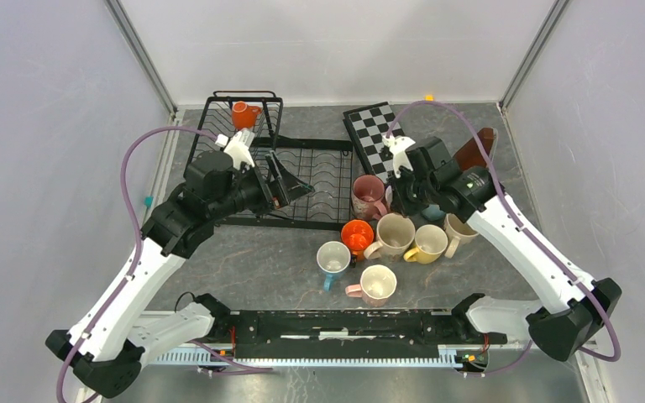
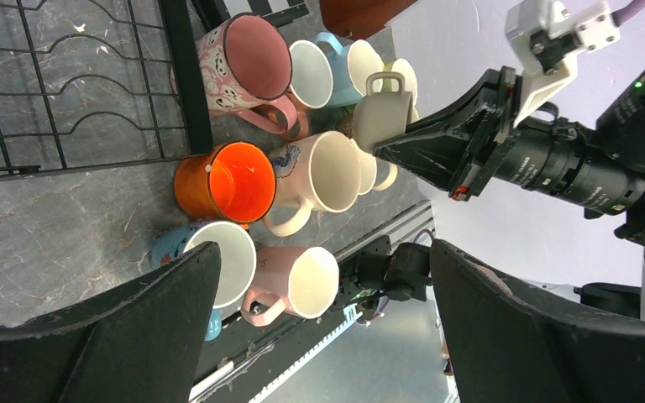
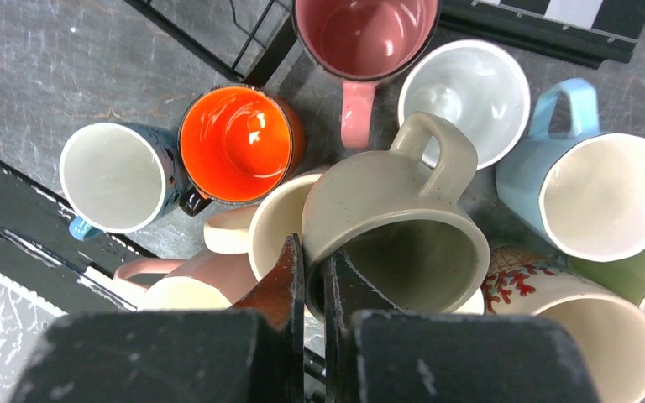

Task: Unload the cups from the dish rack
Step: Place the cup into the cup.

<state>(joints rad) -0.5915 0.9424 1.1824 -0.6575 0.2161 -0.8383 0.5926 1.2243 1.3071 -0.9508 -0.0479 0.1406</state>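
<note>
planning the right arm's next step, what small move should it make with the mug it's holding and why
Probably carry it sideways toward bare tabletop before lowering. The right claw pinches the beige mug by its rim, and that mug hangs right over a cream mug in the crowded group, so a straight descent would likely knock them.

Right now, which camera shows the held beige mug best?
The right wrist view: the beige mug is near its centre, rim pinched by the right end effector. The left wrist view shows it side-on; from above, the arm hides it.
</note>
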